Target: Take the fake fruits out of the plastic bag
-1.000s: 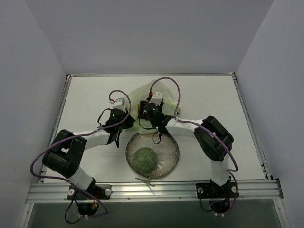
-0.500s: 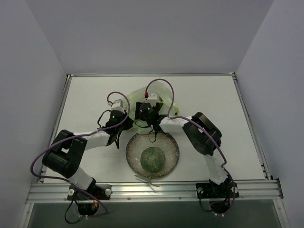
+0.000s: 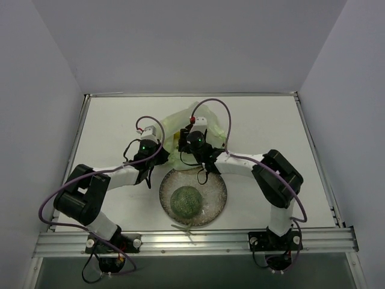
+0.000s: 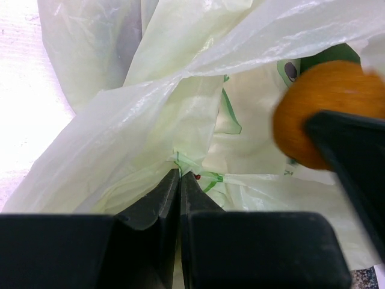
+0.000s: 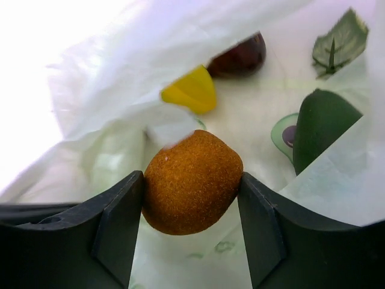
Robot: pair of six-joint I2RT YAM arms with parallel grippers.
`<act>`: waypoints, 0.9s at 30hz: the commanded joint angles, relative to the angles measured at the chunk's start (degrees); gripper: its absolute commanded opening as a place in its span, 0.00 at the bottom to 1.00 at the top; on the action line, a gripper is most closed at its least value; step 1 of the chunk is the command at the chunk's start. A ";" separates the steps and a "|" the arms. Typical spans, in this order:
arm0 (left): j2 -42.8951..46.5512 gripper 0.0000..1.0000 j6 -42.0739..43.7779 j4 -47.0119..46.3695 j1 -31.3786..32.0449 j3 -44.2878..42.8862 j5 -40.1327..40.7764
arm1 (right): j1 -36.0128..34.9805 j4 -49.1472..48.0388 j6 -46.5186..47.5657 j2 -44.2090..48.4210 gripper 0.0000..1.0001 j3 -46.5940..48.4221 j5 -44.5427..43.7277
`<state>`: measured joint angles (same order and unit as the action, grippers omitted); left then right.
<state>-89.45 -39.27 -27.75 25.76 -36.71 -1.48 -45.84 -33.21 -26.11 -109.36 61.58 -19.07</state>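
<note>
We saw the melon [image 3: 184,202] out. Right pincer [image 5: 191,186] clasped the orange [image 5: 192,195], left pincer [image 4: 180,178] pinched the plastic bag [image 4: 138,120]; three fruits [image 5: 191,90] lay inside.

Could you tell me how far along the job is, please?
Done: the netted green melon lies on the round speckled glass plate. In hand: right pincer grips the orange fruit while left pincer pinches the pale green plastic bag. Remaining inside: yellow piece, dark red piece, dark green piece.
</note>
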 commanded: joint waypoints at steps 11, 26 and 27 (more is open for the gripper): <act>4.81 0.02 0.95 -0.73 -0.01 -1.00 -0.81 | -9.70 11.32 3.18 22.95 0.26 -8.04 -5.09; 5.87 0.02 1.03 -0.90 -0.01 -0.64 -1.07 | -11.45 16.86 -11.95 41.77 0.25 -32.93 -6.15; 5.95 0.02 1.03 -0.90 -0.01 -0.64 -1.07 | -11.72 16.95 -12.12 41.86 0.25 -33.10 -6.15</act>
<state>-86.02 -39.20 -27.66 25.76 -36.71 -2.35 -56.51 -16.62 -34.61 -68.86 28.88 -23.57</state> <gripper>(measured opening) 0.028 0.543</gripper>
